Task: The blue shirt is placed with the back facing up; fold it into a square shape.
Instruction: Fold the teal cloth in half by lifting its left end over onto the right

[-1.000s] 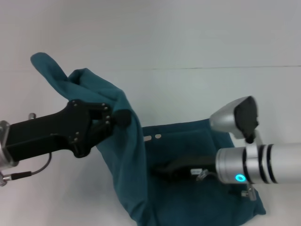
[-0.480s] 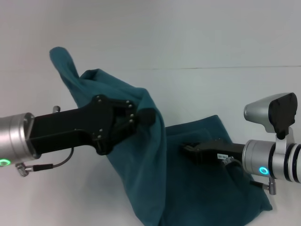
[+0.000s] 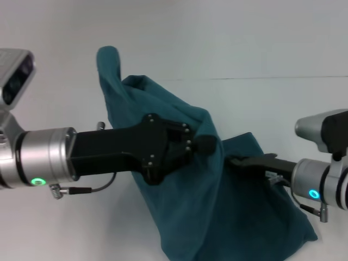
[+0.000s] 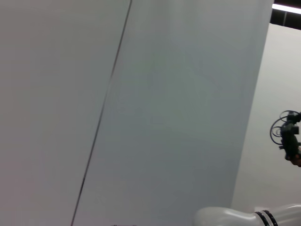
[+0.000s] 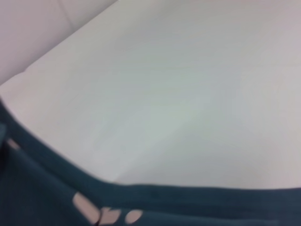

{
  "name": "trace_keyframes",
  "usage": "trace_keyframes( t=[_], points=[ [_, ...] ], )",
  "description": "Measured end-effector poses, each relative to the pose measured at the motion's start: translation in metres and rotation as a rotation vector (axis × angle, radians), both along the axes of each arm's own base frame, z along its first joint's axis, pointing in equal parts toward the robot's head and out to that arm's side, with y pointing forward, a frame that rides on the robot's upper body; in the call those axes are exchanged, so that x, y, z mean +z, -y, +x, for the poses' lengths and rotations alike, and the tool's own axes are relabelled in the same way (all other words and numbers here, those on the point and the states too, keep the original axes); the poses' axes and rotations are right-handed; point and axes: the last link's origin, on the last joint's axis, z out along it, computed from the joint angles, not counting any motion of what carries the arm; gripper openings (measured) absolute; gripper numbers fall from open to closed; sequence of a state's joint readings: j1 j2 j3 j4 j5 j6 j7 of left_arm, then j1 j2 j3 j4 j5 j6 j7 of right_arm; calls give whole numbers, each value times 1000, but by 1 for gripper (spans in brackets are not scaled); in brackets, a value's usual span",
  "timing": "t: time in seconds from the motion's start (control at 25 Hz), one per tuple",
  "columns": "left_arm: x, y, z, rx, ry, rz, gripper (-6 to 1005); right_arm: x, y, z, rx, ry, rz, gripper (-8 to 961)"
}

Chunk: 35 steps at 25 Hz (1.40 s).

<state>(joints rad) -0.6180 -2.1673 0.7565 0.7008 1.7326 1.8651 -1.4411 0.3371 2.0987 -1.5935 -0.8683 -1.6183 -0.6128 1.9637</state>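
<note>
White, matte table surface (image 3: 283, 49) fills the scene and carries the work. On it lies the large dark teal-blue soft cotton shirt (image 3: 239, 217), its lower part bunched flat toward the near right side while one side is hoisted into a tall draping fold whose peak stands up at the rear left. That raised cloth hangs from the left gripper (image 3: 204, 144), a black claw on a silver-cuffed arm reaching in from the left, pinched on the fabric near the middle of the scene; I judge it holds the side up so it can be carried across the body of the garment for a fold. The right gripper (image 3: 236, 161), a slimmer black claw, comes in low from the right, its tip against the flat cloth just beside the hanging fold, likely pinning that part down; whether its tips are spread or pressed together I cannot tell.
</note>
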Motion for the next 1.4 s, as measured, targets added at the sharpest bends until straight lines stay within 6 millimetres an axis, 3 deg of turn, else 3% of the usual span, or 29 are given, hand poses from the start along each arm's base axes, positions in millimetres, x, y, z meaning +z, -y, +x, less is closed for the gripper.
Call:
trace_keyframes(
  t=[1.08, 1.4],
  points=[
    [-55, -9, 16, 6, -89, -58, 107, 88, -9, 15, -11, -32, 280, 158],
    [-91, -11, 14, 55, -144, -44, 112, 116, -2, 23, 12, -58, 307, 161]
  ],
)
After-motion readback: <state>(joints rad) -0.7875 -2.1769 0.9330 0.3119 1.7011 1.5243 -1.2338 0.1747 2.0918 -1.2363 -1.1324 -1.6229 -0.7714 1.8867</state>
